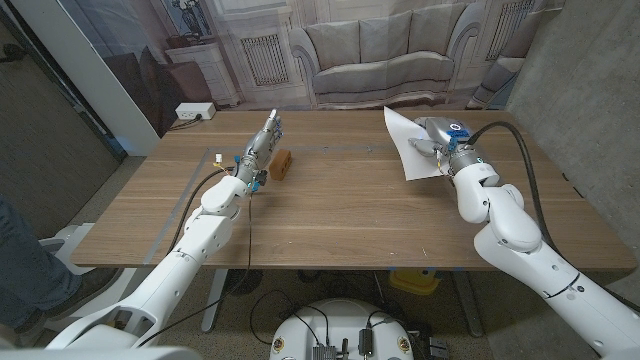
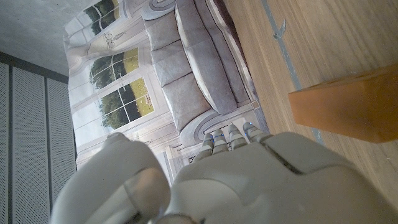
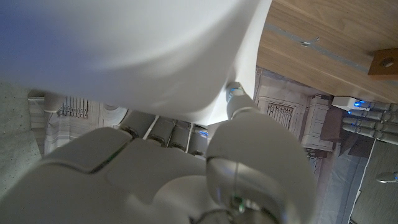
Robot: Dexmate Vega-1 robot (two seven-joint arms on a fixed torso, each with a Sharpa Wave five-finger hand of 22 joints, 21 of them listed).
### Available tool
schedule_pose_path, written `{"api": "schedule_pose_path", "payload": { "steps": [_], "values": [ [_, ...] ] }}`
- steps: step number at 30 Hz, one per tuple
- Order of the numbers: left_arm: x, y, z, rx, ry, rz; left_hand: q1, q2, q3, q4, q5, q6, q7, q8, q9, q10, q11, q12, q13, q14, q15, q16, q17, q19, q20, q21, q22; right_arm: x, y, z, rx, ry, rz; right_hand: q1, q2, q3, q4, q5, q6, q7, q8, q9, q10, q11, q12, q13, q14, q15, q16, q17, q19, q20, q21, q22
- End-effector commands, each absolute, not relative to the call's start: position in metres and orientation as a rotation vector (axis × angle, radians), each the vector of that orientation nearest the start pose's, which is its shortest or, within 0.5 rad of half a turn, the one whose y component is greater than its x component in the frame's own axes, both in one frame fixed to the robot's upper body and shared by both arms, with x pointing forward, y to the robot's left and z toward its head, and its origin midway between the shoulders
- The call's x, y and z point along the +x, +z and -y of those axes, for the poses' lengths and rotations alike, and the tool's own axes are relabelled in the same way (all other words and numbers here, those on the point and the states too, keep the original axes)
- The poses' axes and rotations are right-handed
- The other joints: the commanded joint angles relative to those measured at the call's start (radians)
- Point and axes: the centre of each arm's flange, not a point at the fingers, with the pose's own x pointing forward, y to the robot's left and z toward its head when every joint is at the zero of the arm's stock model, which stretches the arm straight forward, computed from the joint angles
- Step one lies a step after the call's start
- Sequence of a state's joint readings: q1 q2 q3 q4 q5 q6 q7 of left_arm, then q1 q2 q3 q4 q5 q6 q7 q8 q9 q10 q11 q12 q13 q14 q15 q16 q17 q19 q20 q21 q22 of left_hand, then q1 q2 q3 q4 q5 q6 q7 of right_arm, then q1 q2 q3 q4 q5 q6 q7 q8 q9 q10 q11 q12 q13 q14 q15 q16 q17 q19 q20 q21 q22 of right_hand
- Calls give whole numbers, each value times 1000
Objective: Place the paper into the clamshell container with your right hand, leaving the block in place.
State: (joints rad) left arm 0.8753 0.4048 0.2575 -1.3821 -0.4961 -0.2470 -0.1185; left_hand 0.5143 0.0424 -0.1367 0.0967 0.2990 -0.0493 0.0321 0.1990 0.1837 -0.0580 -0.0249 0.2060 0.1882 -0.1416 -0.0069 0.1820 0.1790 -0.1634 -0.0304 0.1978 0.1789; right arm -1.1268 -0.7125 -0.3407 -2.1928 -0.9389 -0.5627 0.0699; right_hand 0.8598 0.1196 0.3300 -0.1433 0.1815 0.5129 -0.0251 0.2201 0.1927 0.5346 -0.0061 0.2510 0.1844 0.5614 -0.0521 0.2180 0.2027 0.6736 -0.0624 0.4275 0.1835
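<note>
A white sheet of paper [image 1: 403, 142] stands lifted and curled at the far right of the wooden table [image 1: 350, 220]. My right hand [image 1: 440, 140] pinches its edge. In the right wrist view the paper [image 3: 143, 50] arches over my right hand [image 3: 186, 174], with the thumb pressed on its underside. A small orange-brown wooden block [image 1: 283, 163] lies on the table at the far left of centre. My left hand [image 1: 262, 148] stretches out just left of it, fingers straight and holding nothing. The left wrist view shows the block [image 2: 348, 106] close beside my left hand [image 2: 217, 180].
A thin tape line [image 1: 213, 156] runs across the table's far left part. A backdrop printed with a sofa [image 1: 390, 50] hangs behind the table. A grey wall [image 1: 590, 80] stands on the right. A person's leg [image 1: 20, 250] is at the left edge.
</note>
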Motion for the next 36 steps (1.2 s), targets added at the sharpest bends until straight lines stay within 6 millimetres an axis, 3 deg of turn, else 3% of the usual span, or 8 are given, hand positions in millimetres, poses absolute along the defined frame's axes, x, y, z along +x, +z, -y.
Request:
{"api": "schedule_pose_path", "payload": {
  "steps": [1, 36],
  "values": [
    [638, 0, -261, 16, -279, 671, 4, 6, -7, -2, -3, -5, 0, -1, 5, -8, 0, 0, 2, -7, -1, 5, 4, -9, 2, 3, 3, 498, 39, 253, -1413, -455, 538, -9, -3, 0, 9, 2, 11, -1, -4, 5, 7, -2, -1, 2, -4, -88, -3, 2, -6, -84, -6, 3],
    [642, 4, -260, 18, -282, 669, 6, 9, -14, -2, -3, -8, -2, -2, 5, -10, 0, -1, 2, -8, -1, 5, 4, -10, 3, 3, 3, 504, 36, 291, -1336, -560, 435, -25, -2, -6, 17, 1, 16, 0, -9, 5, 13, 3, -8, 2, -6, -84, -7, 3, -10, -79, -12, 3]
  ]
}}
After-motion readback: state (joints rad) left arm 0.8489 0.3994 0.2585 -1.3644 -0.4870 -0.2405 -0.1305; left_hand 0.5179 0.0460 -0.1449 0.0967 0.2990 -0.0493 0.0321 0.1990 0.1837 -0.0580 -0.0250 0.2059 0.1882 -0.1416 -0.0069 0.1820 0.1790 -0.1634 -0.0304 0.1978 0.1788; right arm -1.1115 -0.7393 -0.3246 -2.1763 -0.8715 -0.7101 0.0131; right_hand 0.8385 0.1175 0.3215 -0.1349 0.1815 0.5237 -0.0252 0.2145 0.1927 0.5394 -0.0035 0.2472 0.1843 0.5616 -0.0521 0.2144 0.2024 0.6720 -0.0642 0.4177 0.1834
